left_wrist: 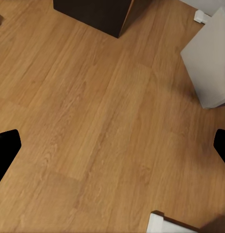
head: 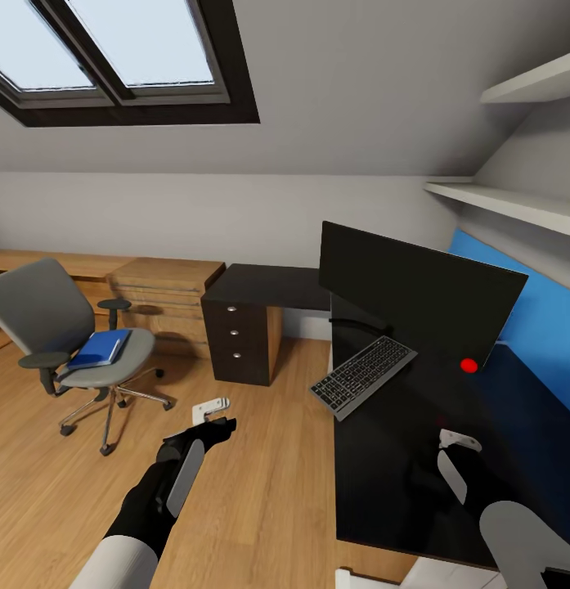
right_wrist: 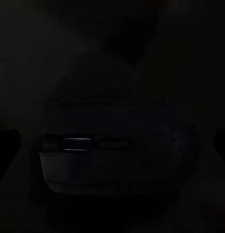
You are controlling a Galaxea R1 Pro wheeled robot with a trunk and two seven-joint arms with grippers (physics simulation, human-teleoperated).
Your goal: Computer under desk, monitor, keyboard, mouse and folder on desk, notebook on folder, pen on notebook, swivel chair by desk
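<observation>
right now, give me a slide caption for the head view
Attic bedroom: monitor and keyboard on the black desk, blue folder on the swivel chair.

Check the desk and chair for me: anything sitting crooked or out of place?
The keyboard lies skewed, one corner hanging past the desk edge. The folder is on the swivel chair seat, which stands apart from the desk.
</observation>
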